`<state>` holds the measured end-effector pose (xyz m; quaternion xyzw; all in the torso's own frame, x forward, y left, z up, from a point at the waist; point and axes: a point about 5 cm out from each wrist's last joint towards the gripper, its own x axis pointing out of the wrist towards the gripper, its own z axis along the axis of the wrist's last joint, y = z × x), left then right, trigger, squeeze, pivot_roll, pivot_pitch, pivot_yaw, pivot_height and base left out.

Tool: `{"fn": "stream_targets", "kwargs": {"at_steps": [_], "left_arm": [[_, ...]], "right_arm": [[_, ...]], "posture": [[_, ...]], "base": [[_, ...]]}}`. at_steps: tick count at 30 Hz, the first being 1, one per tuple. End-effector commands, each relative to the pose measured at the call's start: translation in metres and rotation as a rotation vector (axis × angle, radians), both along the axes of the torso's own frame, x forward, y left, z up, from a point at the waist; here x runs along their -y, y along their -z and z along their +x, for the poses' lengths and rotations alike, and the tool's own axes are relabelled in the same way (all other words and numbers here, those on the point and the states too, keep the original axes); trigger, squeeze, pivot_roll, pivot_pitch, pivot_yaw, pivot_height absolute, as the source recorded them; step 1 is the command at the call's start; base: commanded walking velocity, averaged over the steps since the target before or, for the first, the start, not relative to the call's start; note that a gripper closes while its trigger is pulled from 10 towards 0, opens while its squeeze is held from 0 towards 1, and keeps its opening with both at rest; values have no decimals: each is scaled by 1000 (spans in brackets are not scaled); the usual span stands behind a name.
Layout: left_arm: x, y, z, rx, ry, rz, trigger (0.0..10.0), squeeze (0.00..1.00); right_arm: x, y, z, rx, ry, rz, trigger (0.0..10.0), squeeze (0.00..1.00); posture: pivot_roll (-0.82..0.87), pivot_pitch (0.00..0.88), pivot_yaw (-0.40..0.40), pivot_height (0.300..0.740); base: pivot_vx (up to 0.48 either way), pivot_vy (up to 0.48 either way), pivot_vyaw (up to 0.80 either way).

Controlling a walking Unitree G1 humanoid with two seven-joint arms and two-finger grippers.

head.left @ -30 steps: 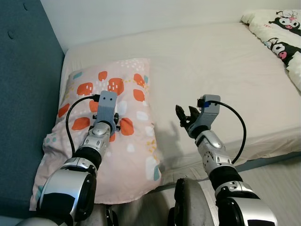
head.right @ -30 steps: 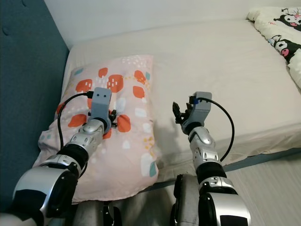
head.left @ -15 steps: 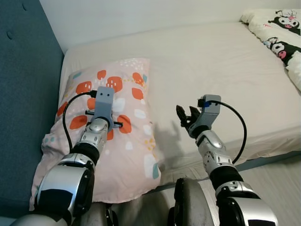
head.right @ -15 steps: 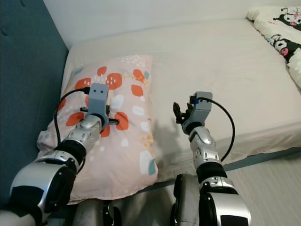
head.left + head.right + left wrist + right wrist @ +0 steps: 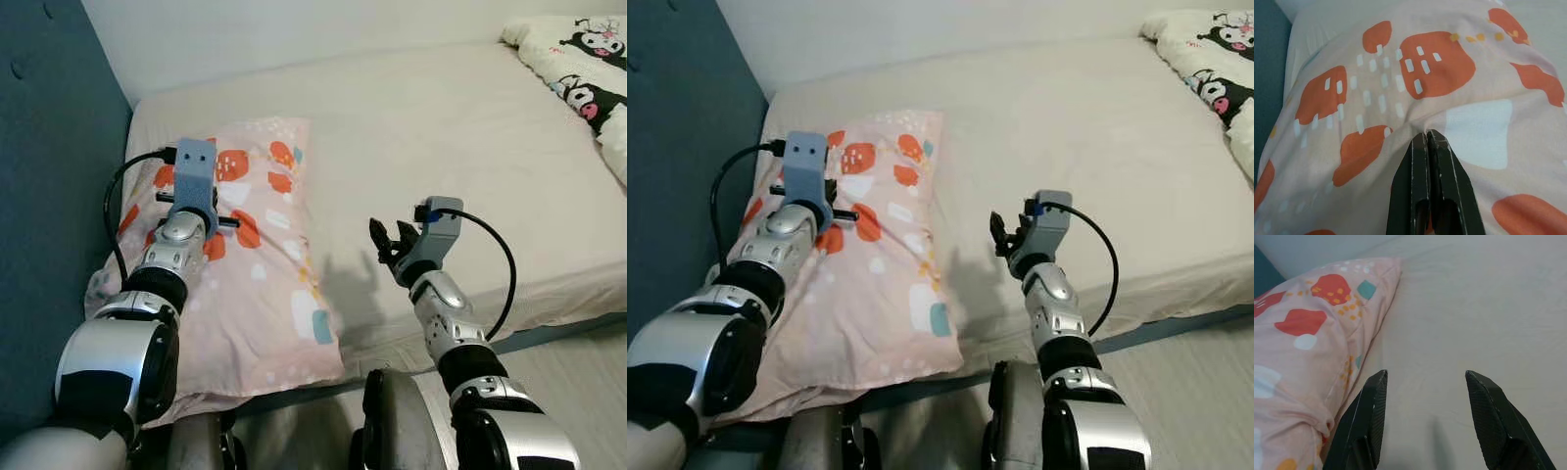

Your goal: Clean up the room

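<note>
the pillow (image 5: 257, 257) is being pinched by the closed left gripper (image 5: 1428, 138) beside the blue headboard (image 5: 49, 196). the right gripper (image 5: 1425, 396) is being held wide open, empty, above the bed (image 5: 470, 147). a cartoon-print blanket (image 5: 588, 78) is lying well apart.

The left arm reaches forward on the left side of the scene, its silver segments stretched far out and a black cable looping off the grey wrist block. The left gripper (image 5: 1427, 139) has its two black fingers pressed tightly together, tips pinching a fold of pillow (image 5: 1400, 88) fabric. The right arm is bent at the near right, forearm angled up and slightly left, a cable arcing from its wrist. The right gripper (image 5: 1425, 382) hovers with its fingers (image 5: 1488, 409) spread wide apart, holding nothing.
</note>
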<state>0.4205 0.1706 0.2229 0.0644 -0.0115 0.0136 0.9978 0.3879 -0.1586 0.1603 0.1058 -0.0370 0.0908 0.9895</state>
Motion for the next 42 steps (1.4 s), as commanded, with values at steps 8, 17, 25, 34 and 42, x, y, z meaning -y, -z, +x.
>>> {"fn": "stream_targets", "kwargs": {"at_steps": [8, 17, 25, 34, 42], "left_arm": [[-18, -23, 2, -20, 127, 243, 0, 0], [-56, 0, -9, -220, 165, 403, 0, 0], [-64, 57, -33, -584, 454, 574, 0, 0], [-84, 67, -45, -766, 494, 790, 0, 0], [-87, 59, -42, -764, 424, 887, 0, 0]], "right_arm": [[-1, 0, 0, 1, -1, 11, 10000, 0], [-3, 2, -1, -4, -4, 13, 10000, 0], [-6, 1, 0, -6, -15, 16, 10000, 0], [-4, 1, 0, -3, -13, 12, 10000, 0], [-3, 1, 0, -4, -7, 9, 10000, 0]], "posture": [[27, 317, 26, 578], [38, 315, 27, 578], [49, 317, 20, 578], [47, 318, 17, 578], [42, 322, 22, 578]], "base": [[0, 0, 0], [0, 0, 0], [0, 0, 0], [0, 0, 0], [0, 0, 0]]}}
